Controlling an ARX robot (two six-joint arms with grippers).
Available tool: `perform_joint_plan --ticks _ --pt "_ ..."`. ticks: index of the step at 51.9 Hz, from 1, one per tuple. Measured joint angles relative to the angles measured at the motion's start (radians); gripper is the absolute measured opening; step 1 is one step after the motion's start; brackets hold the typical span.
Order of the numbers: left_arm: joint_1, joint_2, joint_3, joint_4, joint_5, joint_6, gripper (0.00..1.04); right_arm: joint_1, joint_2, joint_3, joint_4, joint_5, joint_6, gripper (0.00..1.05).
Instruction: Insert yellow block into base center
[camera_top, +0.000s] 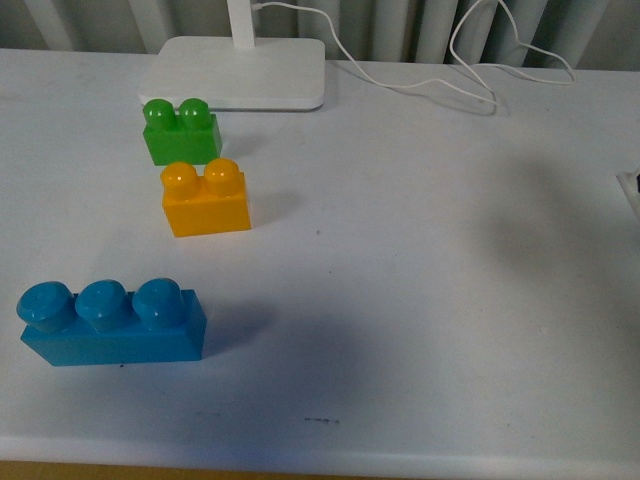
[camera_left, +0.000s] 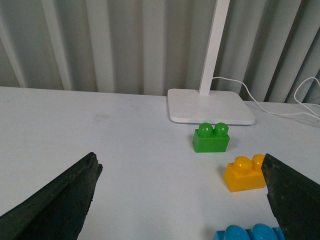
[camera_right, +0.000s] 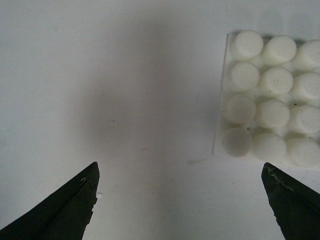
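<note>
Green brick nr lamp stand — blue brick apart.

no readable text, labels, brands, numbers or signs in any view; bricks, studded plate and lamp stand all unmarked.

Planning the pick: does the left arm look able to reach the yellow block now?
Probably yes: the left gripper is open, and the yellow block stands apart from the green brick and blue brick.
</note>
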Motion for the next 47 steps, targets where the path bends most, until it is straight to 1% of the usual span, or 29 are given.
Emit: perform_joint_plan --ticks 4,9,16,19,47 --pt "0.0 0.0 0.0 0.0 0.0 0.0 0.98 0.01 0.088 0.043 0.003 0.039 -0.022 0.95" --pt "0.0 0.0 0.0 0.0 0.0 0.0 0.98 0.003 0.155 0.068 0.01 0.048 -0.041 0.95" --pt "0.0 0.0 0.0 0.0 0.0 0.0 0.98 -0.041 0.237 0.1 0.02 0.048 -0.073 0.95" --pt "0.0 0.0 0.0 0.0 0.0 0.0 0.98 -0.065 0.264 0.114 0.015 0.033 -0.09 0.95" --pt "0.0 0.0 0.0 0.0 0.0 0.0 0.98 -0.173 0.304 0.176 0.01 0.026 -0.169 0.95"
